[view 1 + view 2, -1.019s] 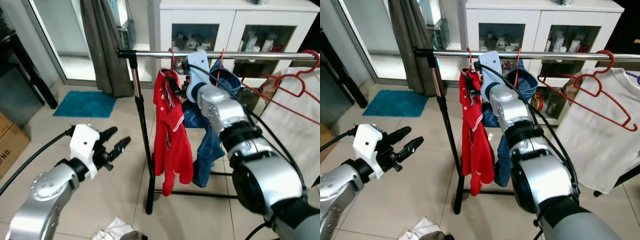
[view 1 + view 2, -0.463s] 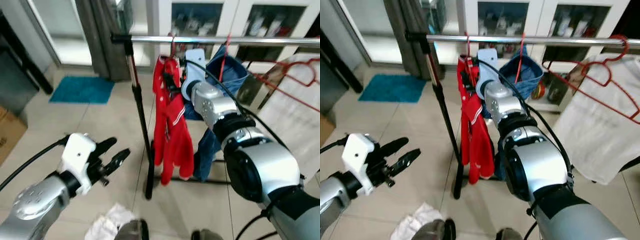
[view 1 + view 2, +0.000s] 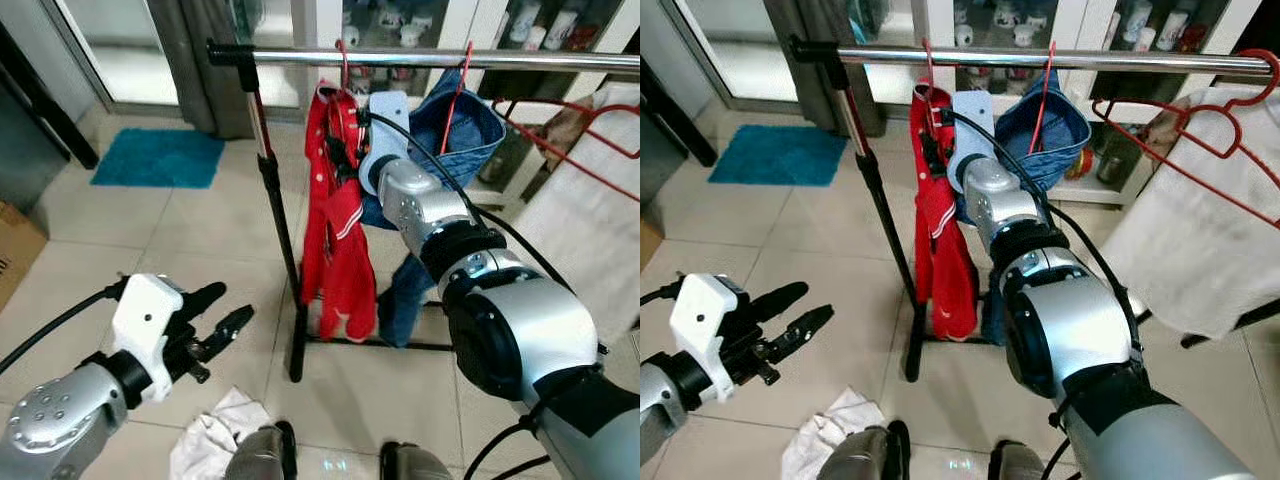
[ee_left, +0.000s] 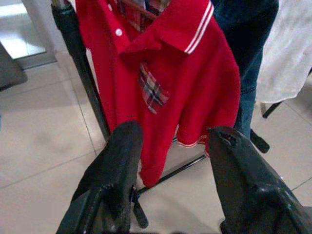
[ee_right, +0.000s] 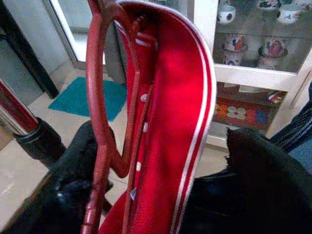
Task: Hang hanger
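Reaching up at the collar, right gripper spread wide around red plastic hanger carrying red polo shirt, hook over chrome rail. Camera dipped since earlier; hanging looks done. Left gripper open, idle.

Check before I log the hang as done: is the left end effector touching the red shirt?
Apart. The left eye view shows the left end effector low over the floor tiles, open, with bare floor between it and the red shirt on the rail.

Three red hangers, two hands
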You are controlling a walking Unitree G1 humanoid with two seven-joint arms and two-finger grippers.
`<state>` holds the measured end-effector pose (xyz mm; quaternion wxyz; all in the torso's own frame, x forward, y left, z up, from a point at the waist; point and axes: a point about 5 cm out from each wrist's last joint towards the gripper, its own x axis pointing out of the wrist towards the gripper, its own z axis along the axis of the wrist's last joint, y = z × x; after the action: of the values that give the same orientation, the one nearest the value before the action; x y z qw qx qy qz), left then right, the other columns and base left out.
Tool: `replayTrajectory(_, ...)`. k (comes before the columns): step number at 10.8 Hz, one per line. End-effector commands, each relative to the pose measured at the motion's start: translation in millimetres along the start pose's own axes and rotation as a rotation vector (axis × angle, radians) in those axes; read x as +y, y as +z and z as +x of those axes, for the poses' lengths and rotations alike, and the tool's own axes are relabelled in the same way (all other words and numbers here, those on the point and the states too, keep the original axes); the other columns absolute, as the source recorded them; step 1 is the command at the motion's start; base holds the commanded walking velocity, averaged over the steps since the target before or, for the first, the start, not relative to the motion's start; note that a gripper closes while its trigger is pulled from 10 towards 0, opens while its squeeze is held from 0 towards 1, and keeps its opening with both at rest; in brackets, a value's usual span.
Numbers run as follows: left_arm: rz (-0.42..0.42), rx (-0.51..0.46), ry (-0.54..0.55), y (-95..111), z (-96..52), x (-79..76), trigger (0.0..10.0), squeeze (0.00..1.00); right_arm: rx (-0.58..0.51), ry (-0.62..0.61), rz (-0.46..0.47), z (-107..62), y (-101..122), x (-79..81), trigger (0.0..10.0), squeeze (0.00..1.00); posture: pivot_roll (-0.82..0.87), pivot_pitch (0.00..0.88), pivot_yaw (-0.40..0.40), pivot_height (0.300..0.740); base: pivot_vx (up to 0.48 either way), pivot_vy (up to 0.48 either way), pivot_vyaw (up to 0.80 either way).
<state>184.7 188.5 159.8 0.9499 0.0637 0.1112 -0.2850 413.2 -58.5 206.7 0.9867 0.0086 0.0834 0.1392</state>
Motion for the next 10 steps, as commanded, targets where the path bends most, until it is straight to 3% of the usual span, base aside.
replayTrajectory(1, 0.005, 0.004, 0.005, 1.5, -3.9, -1.0, 10.0, 0.00, -0.014, 0.015, -0.008, 0.7, 4.5, 5.6, 0.0, 0.00, 0.19, 0.226, 0.047, 0.740, 0.000, 0.000, 0.00)
replayTrajectory(5, 0.004, 0.012, 0.011, 0.1, -6.4, -4.2, 10.0, 0.00, -0.049, 0.031, -0.138, 1.1, 13.4, 9.2, 0.0, 0.00, 0.19, 0.211, 0.040, 0.740, 0.000, 0.000, 0.00)
replayTrajectory(6, 0.005, 0.011, 0.012, 0.0, -6.3, -4.3, 10.0, 0.00, -0.054, 0.032, -0.161, 1.2, 14.5, 9.8, 0.6, 0.00, 0.19, 0.206, 0.039, 0.740, 0.000, 0.000, 0.00)
replayTrajectory(7, 0.008, 0.013, 0.013, 0.0, -6.2, -4.5, 10.0, 0.00, -0.058, 0.030, -0.181, 1.2, 15.5, 10.0, 2.4, 0.00, 0.19, 0.206, 0.039, 0.740, 0.000, 0.000, 0.00)
replayTrajectory(8, 0.009, 0.015, 0.013, -0.3, -6.2, -4.5, 10.0, 0.00, -0.057, 0.032, -0.182, 1.2, 15.2, 10.4, 0.9, 0.00, 0.19, 0.198, 0.038, 0.740, 0.000, 0.000, 0.00)
replayTrajectory(9, 0.012, 0.015, 0.012, -0.1, -5.4, -4.2, 10.0, 0.00, -0.057, 0.035, -0.181, 1.2, 15.5, 10.5, 0.0, 0.00, 0.19, 0.198, 0.038, 0.740, 0.000, 0.000, 0.00)
replayTrajectory(10, 0.013, 0.015, 0.013, -0.1, -4.8, -3.6, 10.0, 0.00, -0.057, 0.039, -0.177, 1.3, 15.6, 10.8, 0.0, 0.00, 0.19, 0.192, 0.039, 0.740, 0.000, 0.000, 0.00)
